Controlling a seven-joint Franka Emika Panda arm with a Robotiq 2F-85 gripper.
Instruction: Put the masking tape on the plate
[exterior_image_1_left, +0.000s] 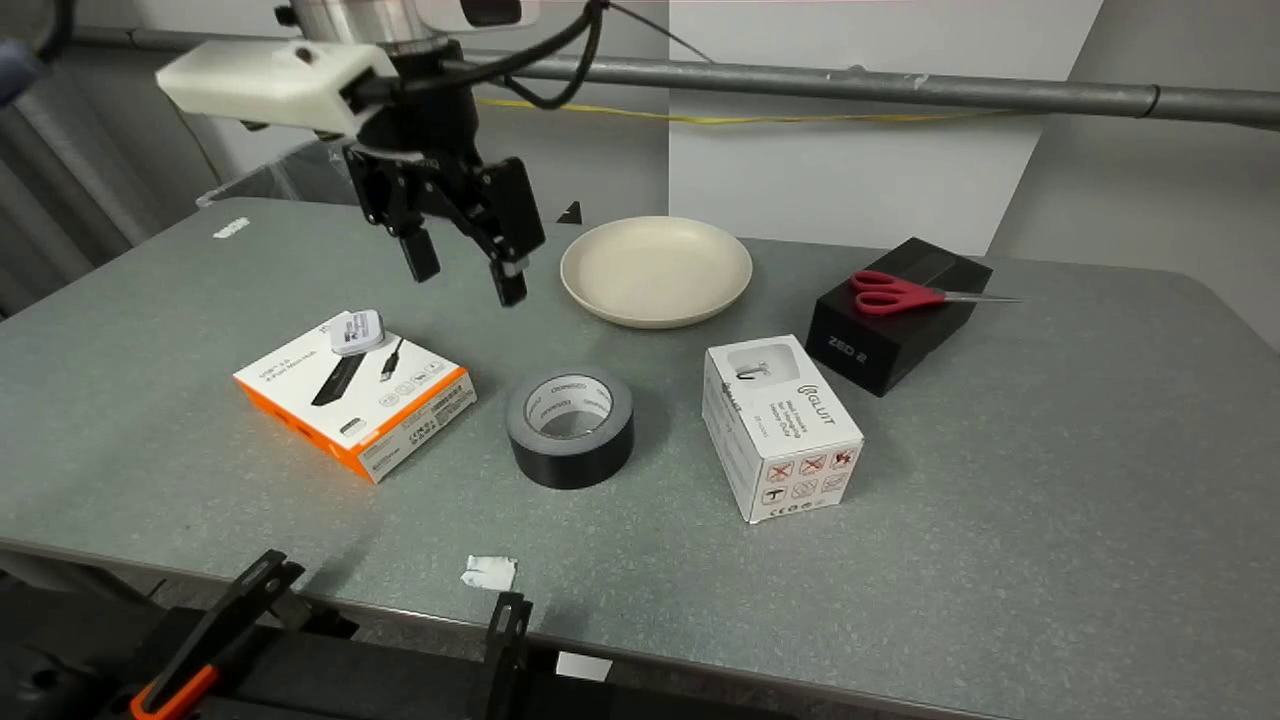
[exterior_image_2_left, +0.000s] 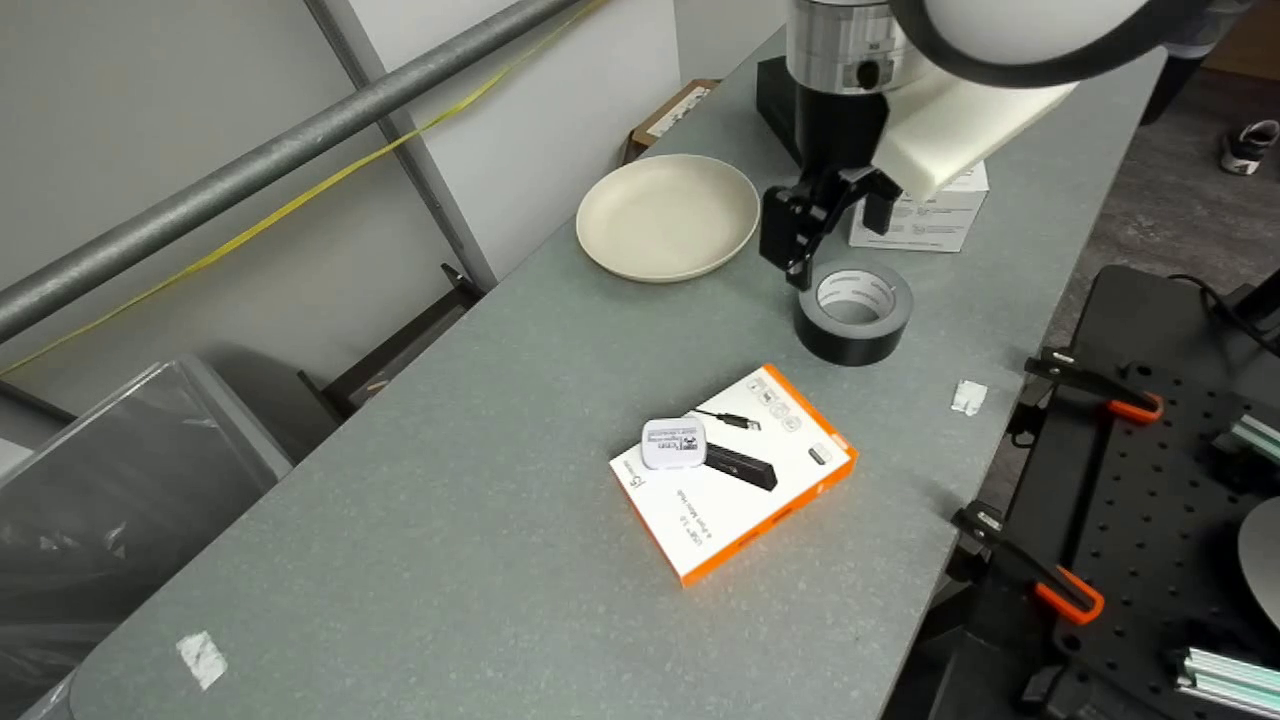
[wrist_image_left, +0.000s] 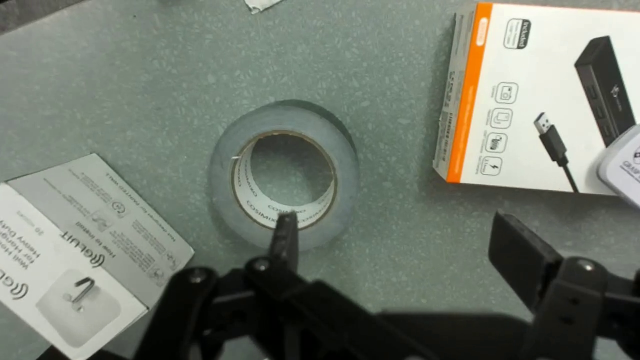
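Note:
The masking tape (exterior_image_1_left: 572, 465), a grey-black ring with a white printed core, lies flat on the grey table. It also shows in an exterior view (exterior_image_2_left: 850, 345) and in the wrist view (wrist_image_left: 347, 175). The plate (exterior_image_1_left: 657, 270), round and cream-beige with a raised rim, is bare near the back edge, also in an exterior view (exterior_image_2_left: 668, 215); it is out of the wrist view. My gripper (exterior_image_1_left: 467, 278) is open and empty above the table, also in an exterior view (exterior_image_2_left: 840, 250). In the wrist view (wrist_image_left: 395, 225) its left finger overlaps the ring's lower edge without gripping it.
A white-and-orange box (exterior_image_1_left: 330, 415) with a small white case (exterior_image_1_left: 357, 332) on it lies beside the tape. A white box (exterior_image_1_left: 780, 430) stands on the tape's other side. Red scissors (exterior_image_1_left: 890, 293) lie on a black box (exterior_image_1_left: 850, 350). A grey pipe (exterior_image_1_left: 800, 85) runs behind the table.

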